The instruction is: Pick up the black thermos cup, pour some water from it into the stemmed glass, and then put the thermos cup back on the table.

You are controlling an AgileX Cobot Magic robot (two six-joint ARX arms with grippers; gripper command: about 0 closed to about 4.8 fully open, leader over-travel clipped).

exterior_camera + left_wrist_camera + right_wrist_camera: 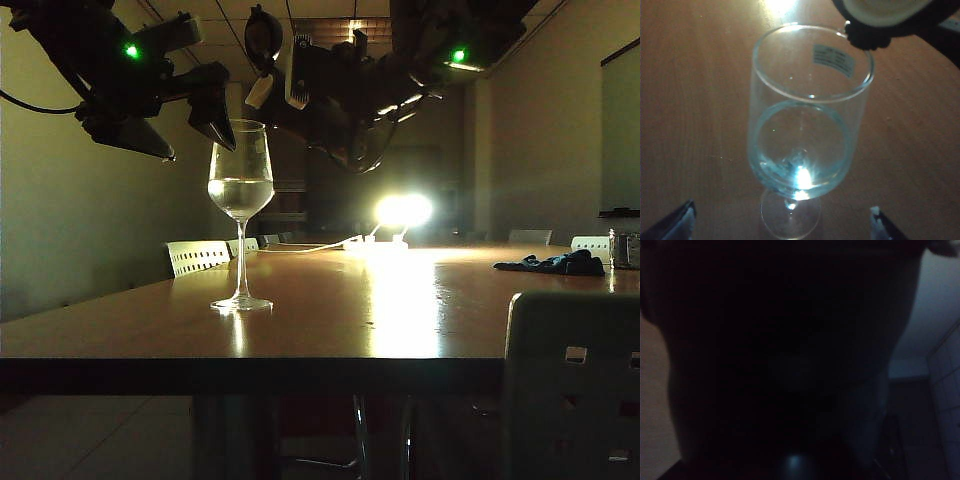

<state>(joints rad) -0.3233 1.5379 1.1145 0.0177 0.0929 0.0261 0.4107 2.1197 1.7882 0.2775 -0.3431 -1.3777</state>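
The stemmed glass stands upright on the table, its bowl partly filled with water. From above, the stemmed glass sits between my left gripper's wide-apart fingertips, untouched; that left gripper hovers open by the rim. The black thermos cup hangs tilted over the rim, flip lid up, with my right gripper shut on its body. Its pale mouth overhangs the glass's edge. In the right wrist view the black thermos cup fills the picture and hides the fingers.
A bright lamp glares at the back of the table. A dark cloth and a small container lie at the far right. White chair backs line the far side, and a chair stands at the near right.
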